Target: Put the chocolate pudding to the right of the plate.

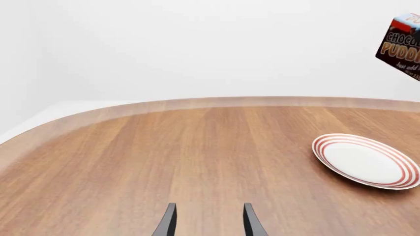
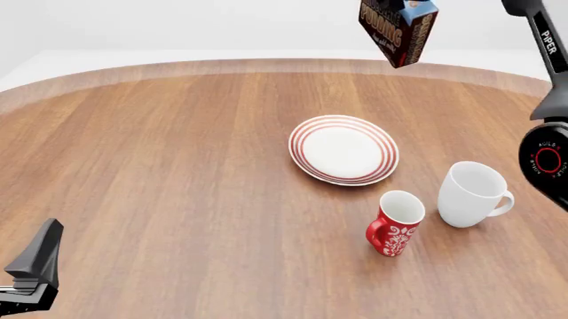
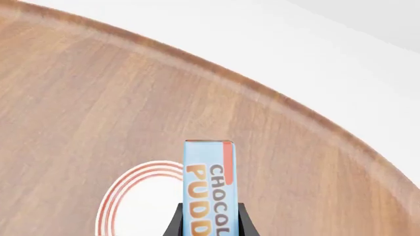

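The chocolate pudding hangs high above the table's far side, behind and slightly right of the plate. My right gripper is shut on the carton, with a dark finger on each side of it. In the right wrist view the carton's light blue top faces the camera, with the plate below it. The left wrist view shows the carton in the air and the red-ringed plate on the wood. My left gripper is open and empty, low at the near left.
A red patterned mug stands just in front of the plate's right side. A white mug stands to the right of the plate, close to the red mug. The right arm runs down the right edge. The round wooden table's rim curves across the back.
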